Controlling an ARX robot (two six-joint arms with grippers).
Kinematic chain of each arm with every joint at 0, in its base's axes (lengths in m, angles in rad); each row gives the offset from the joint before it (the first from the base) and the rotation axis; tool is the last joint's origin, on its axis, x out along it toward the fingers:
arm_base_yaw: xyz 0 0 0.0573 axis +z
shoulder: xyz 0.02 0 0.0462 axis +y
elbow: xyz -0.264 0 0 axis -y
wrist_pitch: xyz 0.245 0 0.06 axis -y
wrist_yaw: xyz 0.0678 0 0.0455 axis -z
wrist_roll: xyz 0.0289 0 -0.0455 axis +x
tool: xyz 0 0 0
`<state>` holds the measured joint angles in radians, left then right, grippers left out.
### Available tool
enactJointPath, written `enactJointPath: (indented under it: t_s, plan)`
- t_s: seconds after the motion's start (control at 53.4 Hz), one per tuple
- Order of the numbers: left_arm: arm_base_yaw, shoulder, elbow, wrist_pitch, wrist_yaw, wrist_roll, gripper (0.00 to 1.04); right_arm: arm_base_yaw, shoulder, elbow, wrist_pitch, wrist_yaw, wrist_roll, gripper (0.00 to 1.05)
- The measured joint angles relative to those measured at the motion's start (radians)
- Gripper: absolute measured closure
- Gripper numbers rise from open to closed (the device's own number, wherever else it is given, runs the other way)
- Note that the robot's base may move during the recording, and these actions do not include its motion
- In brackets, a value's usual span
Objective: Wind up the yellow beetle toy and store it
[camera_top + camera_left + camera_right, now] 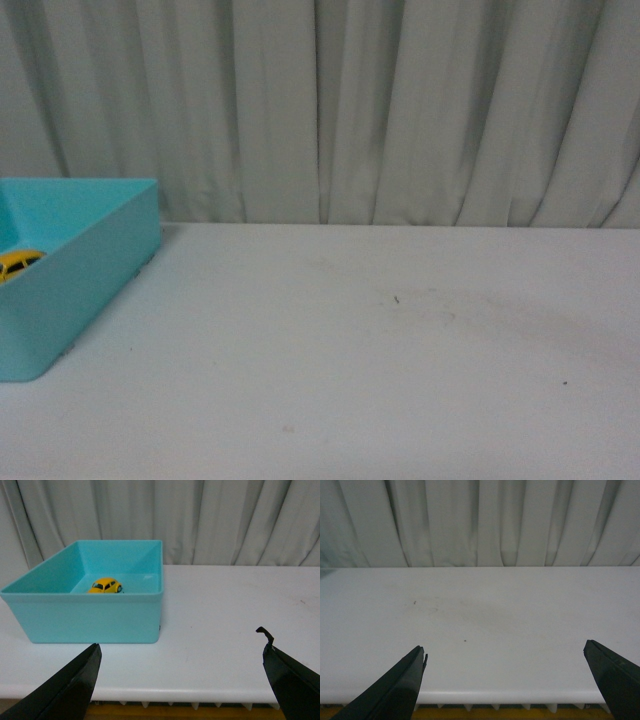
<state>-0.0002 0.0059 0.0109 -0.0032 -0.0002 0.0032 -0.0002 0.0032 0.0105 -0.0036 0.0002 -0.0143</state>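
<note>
The yellow beetle toy (106,585) rests on the floor of a turquoise bin (95,617); in the front view only a sliver of the yellow beetle toy (18,263) shows above the wall of the bin (85,270) at the far left. My left gripper (182,652) hangs open near the table's front edge, well back from the bin, with nothing between its black fingers (75,682). My right gripper (505,655) is open too, above bare tabletop by the front edge. Neither arm appears in the front view.
A white table (380,360) stretches from the bin to the right, with a few small dark specks (397,298). A pale pleated curtain (400,100) closes off the back. The table's front edge (510,696) lies just beneath both grippers.
</note>
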Motion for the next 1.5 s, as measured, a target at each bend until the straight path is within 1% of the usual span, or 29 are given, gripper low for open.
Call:
enactJointPath:
  t_s: [1.497]
  plan:
    - [0.0,0.0,0.0,-0.003,0.0,-0.001,0.07,0.0,0.0,0.0,-0.002,0.0,0.003,0.07]
